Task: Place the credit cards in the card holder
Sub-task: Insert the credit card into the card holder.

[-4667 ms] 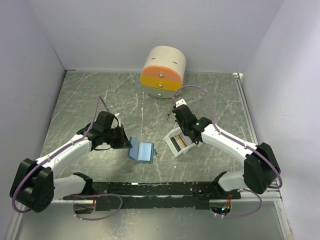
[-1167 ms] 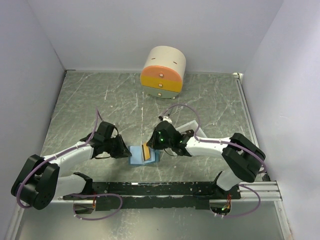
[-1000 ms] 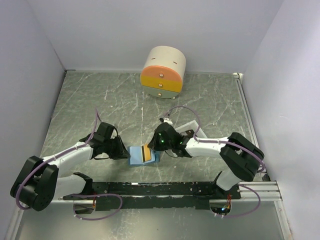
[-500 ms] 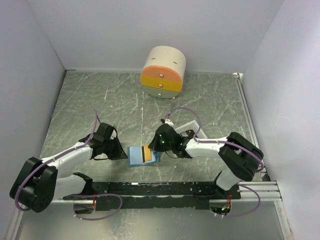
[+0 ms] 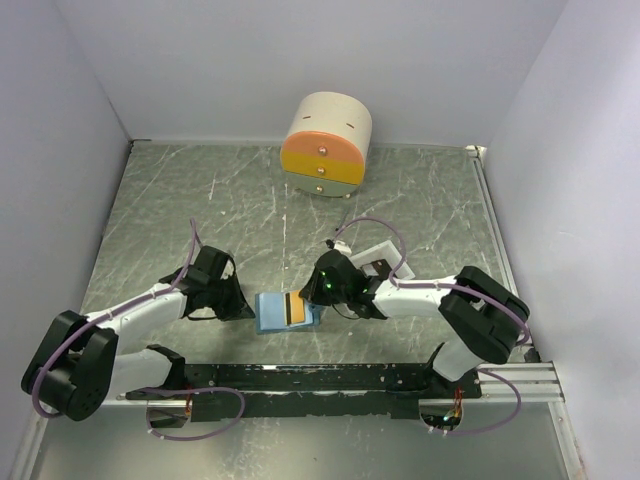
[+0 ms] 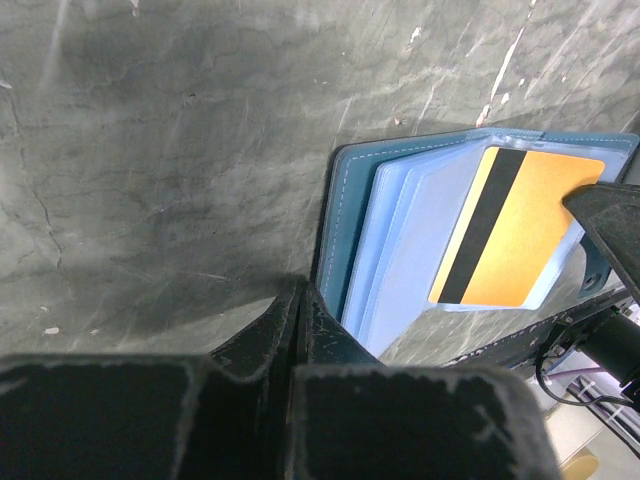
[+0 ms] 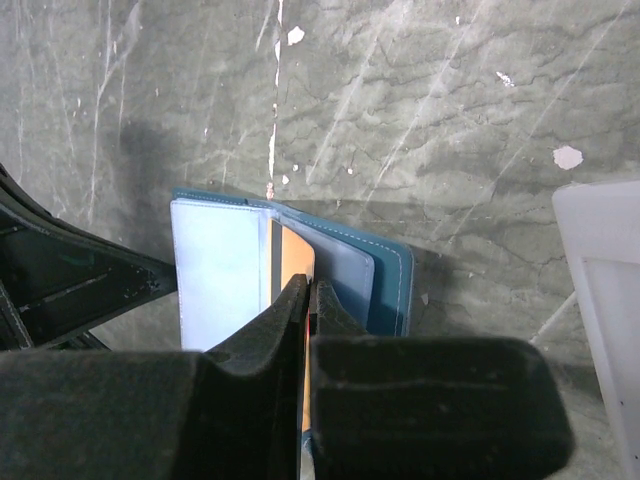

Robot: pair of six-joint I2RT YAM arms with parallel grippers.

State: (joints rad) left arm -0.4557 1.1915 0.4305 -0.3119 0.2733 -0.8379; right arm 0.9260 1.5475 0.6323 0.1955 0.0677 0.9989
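The light-blue card holder (image 5: 270, 312) lies open on the table between the arms, its inner pockets fanned out (image 6: 400, 230). An orange credit card (image 6: 520, 240) with a black stripe lies partly inside it, and my right gripper (image 7: 308, 285) is shut on the card's edge. In the top view that gripper (image 5: 312, 300) sits over the holder's right half. My left gripper (image 6: 300, 288) is shut, its tips against the holder's left edge (image 5: 245, 308). Nothing shows between its fingers. Other credit cards are hidden.
A shallow white tray (image 5: 378, 250) lies right of the holder, partly under my right arm, and its corner shows in the right wrist view (image 7: 600, 280). The round cream drawer box (image 5: 325, 145) stands at the back. The black rail (image 5: 320, 378) runs along the near edge.
My left gripper has closed at the holder's left edge. The right gripper has brought the orange card from the tray and put it partly into the holder.
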